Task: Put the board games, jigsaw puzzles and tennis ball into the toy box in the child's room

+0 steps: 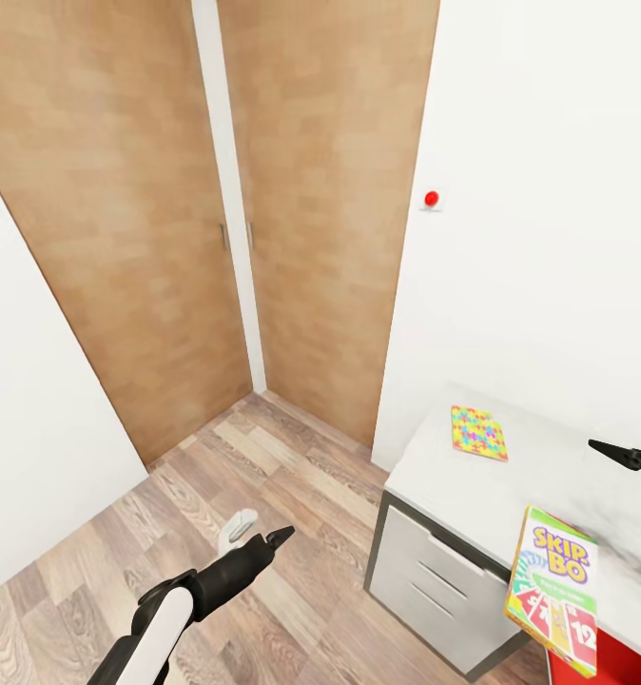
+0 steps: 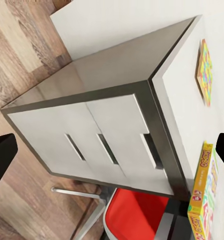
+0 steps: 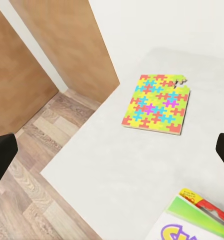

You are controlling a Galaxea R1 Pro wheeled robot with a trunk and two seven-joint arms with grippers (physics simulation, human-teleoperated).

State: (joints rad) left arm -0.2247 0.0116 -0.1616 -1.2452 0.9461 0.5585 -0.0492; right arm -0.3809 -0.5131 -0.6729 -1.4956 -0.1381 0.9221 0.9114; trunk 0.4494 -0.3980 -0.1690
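While the robot faces a corner with wooden doors (image 1: 168,238) and white walls, the surface (image 1: 511,476) stands at the right of the head view, pale-topped with dark sides and white drawer fronts (image 2: 102,145). A jigsaw puzzle (image 1: 478,433) lies flat near the far corner of the surface, one corner piece missing. A board game (image 1: 553,590), green and yellow with "SKIP-BO" print, lies at the near edge, partly overhanging it, well apart from the puzzle. A red chair (image 2: 136,217) sits under the surface below that game. The left gripper (image 1: 281,538) hangs low over the wood floor (image 1: 292,495), fingers spread wide and empty in its wrist view. The right gripper (image 1: 617,455) hovers above the surface, likewise wide and holding nothing.
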